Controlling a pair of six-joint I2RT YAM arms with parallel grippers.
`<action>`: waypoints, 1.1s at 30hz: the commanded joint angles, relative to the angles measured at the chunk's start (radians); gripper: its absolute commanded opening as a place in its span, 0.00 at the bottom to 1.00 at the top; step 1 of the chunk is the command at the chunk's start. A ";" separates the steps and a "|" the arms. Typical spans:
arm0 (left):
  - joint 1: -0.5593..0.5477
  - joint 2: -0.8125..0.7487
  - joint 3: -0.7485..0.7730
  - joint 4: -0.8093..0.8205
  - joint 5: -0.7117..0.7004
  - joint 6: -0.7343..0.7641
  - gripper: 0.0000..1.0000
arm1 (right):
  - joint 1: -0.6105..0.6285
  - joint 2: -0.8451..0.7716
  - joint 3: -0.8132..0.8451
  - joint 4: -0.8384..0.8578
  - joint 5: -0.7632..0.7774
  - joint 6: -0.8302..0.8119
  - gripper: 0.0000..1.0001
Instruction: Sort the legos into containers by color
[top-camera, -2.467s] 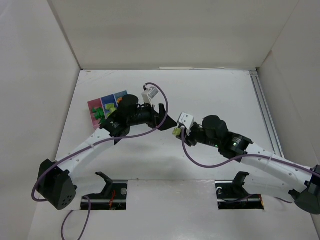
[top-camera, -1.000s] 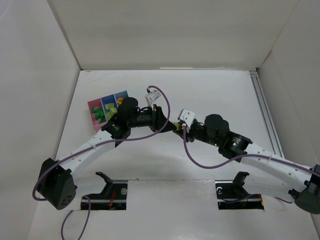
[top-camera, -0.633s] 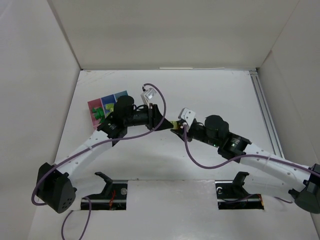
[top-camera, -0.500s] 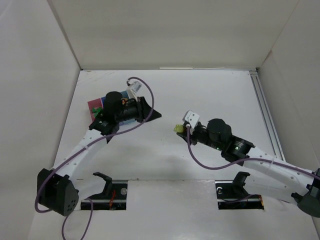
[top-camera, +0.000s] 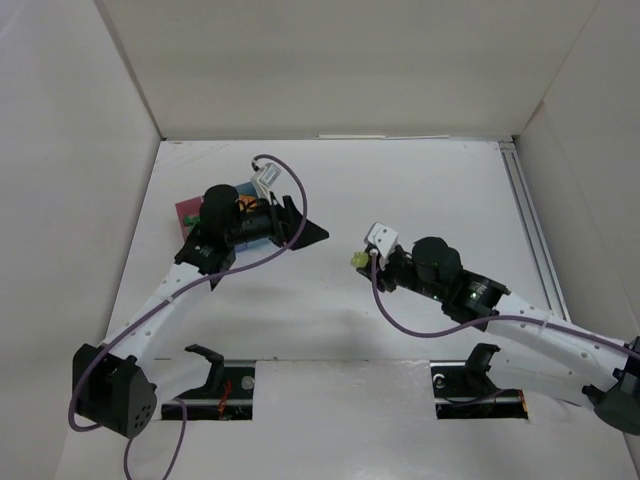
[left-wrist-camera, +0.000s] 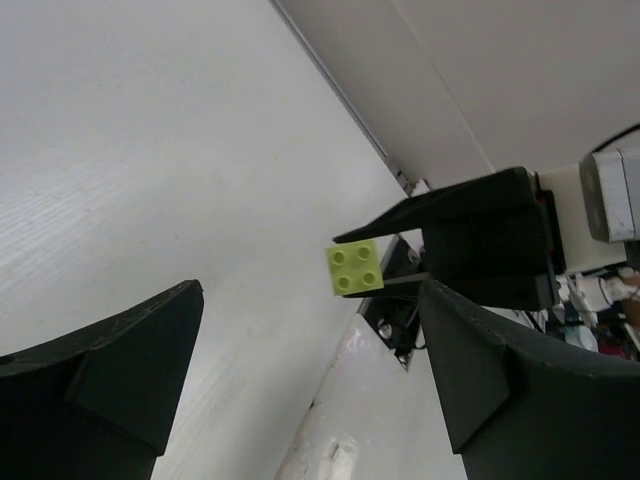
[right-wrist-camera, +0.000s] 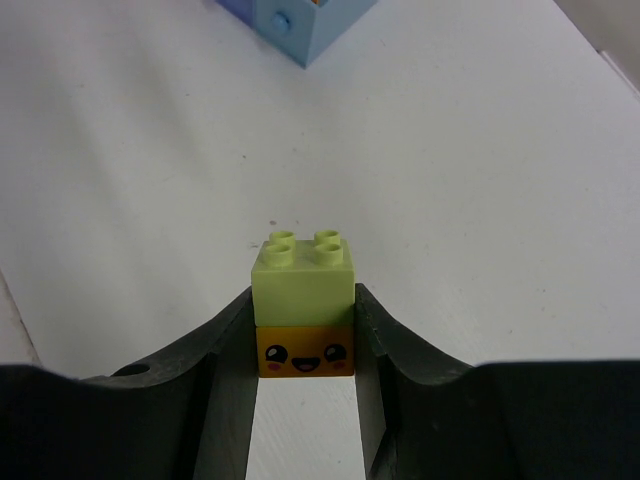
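Stack (right-wrist-camera: 303, 312): two legos joined, a light green brick (right-wrist-camera: 303, 268) sitting on an orange brick (right-wrist-camera: 303, 355) with a smiling face printed on its side; held above the table (top-camera: 420, 190), just right of the middle in the overhead view

Right gripper (top-camera: 362, 258): jaws drawn in close and clamped on the stack; both fingers (right-wrist-camera: 225, 345) press the sides of the orange brick and reach up along the lower part of the green one; the green brick's four studs point away from the wrist

Left gripper (left-wrist-camera: 310, 290): jaws spread wide; nothing between them and nothing touching either finger; through the gap its own camera looks across at the studs of the light green brick, well apart from it

Left gripper's place: over the left half of the table, just right of the containers (top-camera: 186, 210), its fingers pointing right towards the other arm

Containers' place: far-left part of the table; mostly hidden under the left arm from above; the pink box shows at the left end of the row; a corner of a blue box (right-wrist-camera: 300, 25) shows at the top of the right wrist view; their contents cannot be made out

Between the grippers: well apart, bare table in the gap
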 joint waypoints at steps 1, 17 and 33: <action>-0.053 0.000 -0.009 0.103 0.094 0.009 0.87 | -0.003 0.030 0.084 0.072 -0.044 -0.040 0.00; -0.179 0.085 0.034 0.057 -0.014 0.027 0.85 | -0.003 0.150 0.167 0.201 -0.144 -0.053 0.00; -0.188 0.076 0.043 0.046 -0.001 0.027 0.17 | -0.003 0.213 0.206 0.210 -0.098 -0.053 0.07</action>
